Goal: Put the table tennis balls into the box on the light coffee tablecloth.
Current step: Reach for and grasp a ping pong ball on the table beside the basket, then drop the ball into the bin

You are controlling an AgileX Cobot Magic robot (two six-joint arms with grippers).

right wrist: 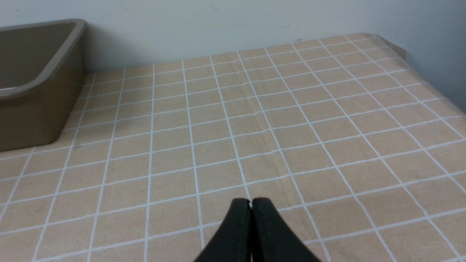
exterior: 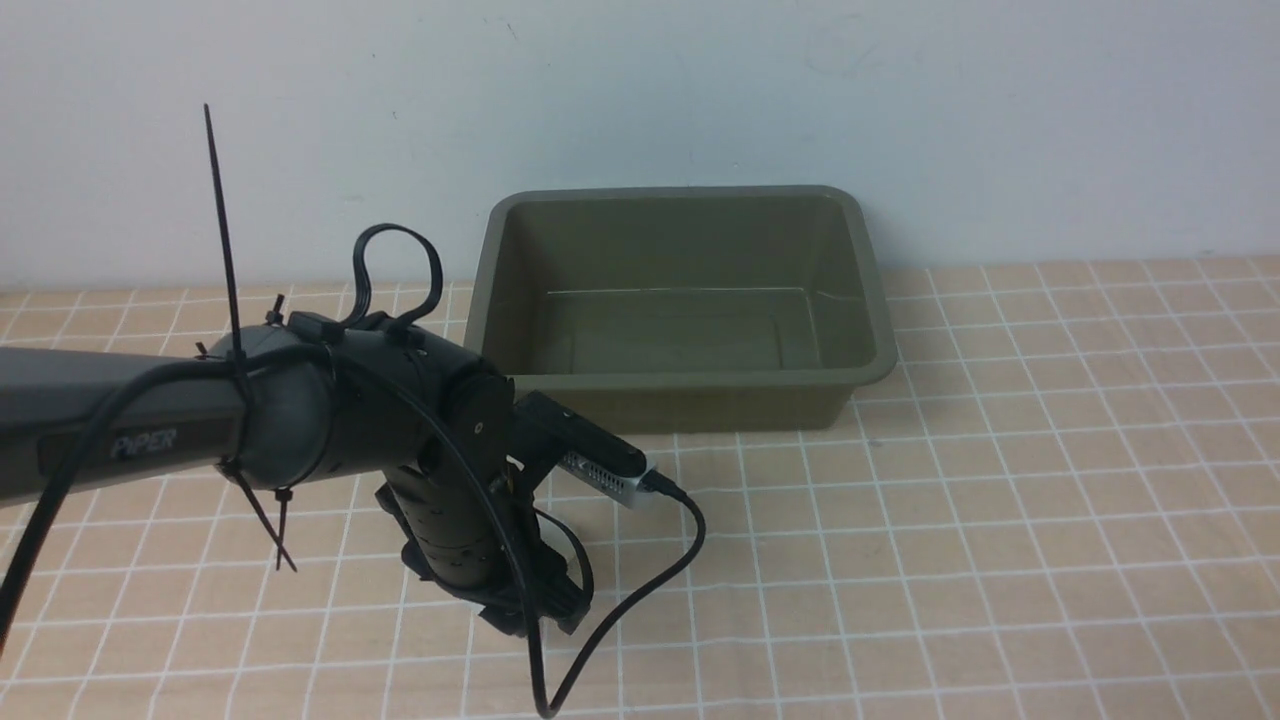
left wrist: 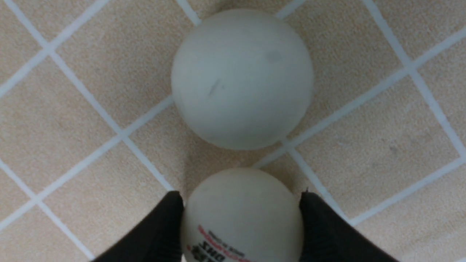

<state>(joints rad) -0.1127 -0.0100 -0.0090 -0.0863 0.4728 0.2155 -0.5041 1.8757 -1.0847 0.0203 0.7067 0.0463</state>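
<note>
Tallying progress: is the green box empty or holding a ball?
Empty. The front view shows the box with a bare floor; the plain ball and the printed ball are out over the tablecloth.

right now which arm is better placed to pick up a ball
Left. The left gripper has a finger against each side of the printed ball; the right gripper hangs shut over tablecloth with no ball in its view.

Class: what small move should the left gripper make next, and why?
Probably lift straight up: the left gripper seems closed against both sides of the logo ball, which sits on the tablecloth, with the plain ball close by.
</note>
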